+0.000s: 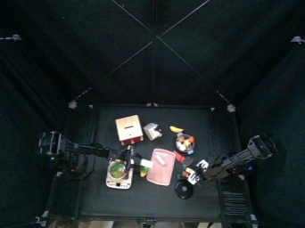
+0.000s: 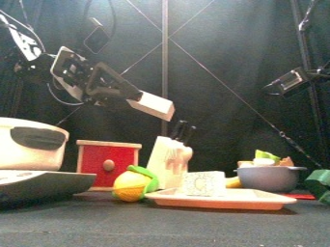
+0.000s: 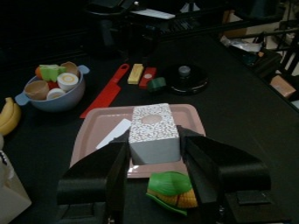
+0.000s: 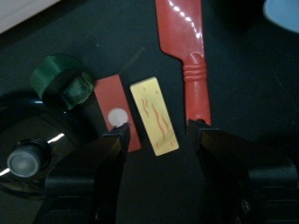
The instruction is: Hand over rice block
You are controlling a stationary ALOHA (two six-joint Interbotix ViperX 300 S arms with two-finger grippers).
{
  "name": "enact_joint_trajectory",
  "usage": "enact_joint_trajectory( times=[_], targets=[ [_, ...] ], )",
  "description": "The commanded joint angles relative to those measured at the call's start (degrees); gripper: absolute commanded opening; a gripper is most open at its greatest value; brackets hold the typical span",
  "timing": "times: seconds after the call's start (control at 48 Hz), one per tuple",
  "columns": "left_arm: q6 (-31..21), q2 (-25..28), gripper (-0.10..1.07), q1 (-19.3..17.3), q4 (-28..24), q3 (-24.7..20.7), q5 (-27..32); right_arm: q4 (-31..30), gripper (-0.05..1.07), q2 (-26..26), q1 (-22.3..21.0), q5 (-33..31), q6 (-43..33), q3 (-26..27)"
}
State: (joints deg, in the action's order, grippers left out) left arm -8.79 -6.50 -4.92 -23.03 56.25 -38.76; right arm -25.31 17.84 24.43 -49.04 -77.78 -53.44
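The rice block [image 3: 155, 131] is a white speckled block standing on a pink tray [image 3: 100, 133]. It also shows in the front view [image 2: 203, 183] and the top view [image 1: 162, 159]. My left gripper [image 3: 158, 150] holds another white speckled block between its jaws. In the front view the left gripper [image 2: 154, 104] is well above the tray [image 2: 219, 200]. My right gripper [image 4: 163, 136] is open and empty above a yellow block [image 4: 156, 129] and a red block [image 4: 117, 114]. It sits to the right of the tray in the top view [image 1: 197, 169].
A bowl of toy food [image 3: 47, 87] and a banana [image 3: 10, 114] lie beside the tray. A red knife [image 4: 187, 44], a green tape roll [image 4: 65, 79] and a black lid [image 4: 30, 149] lie under the right arm. A red box [image 2: 108, 157] and a rice cooker [image 2: 33, 145] stand at the left.
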Motion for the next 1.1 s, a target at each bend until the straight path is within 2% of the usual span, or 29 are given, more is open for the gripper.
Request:
enact_joint_trajectory(
  times=[0.0, 0.083, 0.167, 0.271, 0.333, 0.438, 0.646, 0.875, 1.083],
  targets=[
    [0.0, -0.9, 0.56, 0.1, 0.1, -0.8, -0.3, -6.2, 0.88, 0.6, -0.2, 0.5, 0.4, 3.6],
    [0.1, -1.0, 0.56, 0.1, 0.1, -1.1, -0.3, -14.4, 0.88, 0.5, -0.2, 2.4, 0.7, 6.2],
    [0.0, -1.0, 0.56, 0.2, 0.1, -1.7, -0.4, -26.1, 0.88, 0.3, -0.7, 5.9, 0.3, 8.5],
    [0.0, -0.3, 0.56, 0.3, 0.5, -2.9, -0.5, -39.4, 0.88, -0.7, -2.5, 13.2, -0.1, 10.6],
    [0.1, 0.4, 0.56, 0.3, 0.4, -3.9, -0.6, -43.9, 0.88, -1.8, -4.5, 17.3, -0.1, 11.6],
    [0.1, 1.3, 0.56, 0.3, 0.4, -5.3, -0.6, -45.8, 0.88, -4.4, -8.2, 21.8, 0.1, 12.5],
    [0.1, 2.5, 0.56, 0.4, 0.4, -6.7, -0.6, -46.4, 0.88, -7.8, -10.9, 26.5, 0.2, 13.4],
    [0.1, 3.0, 0.56, 0.5, 0.3, -7.8, -0.6, -44.3, 0.89, -8.2, -12.4, 26.4, 0.2, 16.3],
    [0.1, 3.6, 0.57, 0.4, 0.4, -8.0, -0.6, -43.9, 0.88, -9.4, -14.1, 26.6, 0.2, 17.1]
  ],
)
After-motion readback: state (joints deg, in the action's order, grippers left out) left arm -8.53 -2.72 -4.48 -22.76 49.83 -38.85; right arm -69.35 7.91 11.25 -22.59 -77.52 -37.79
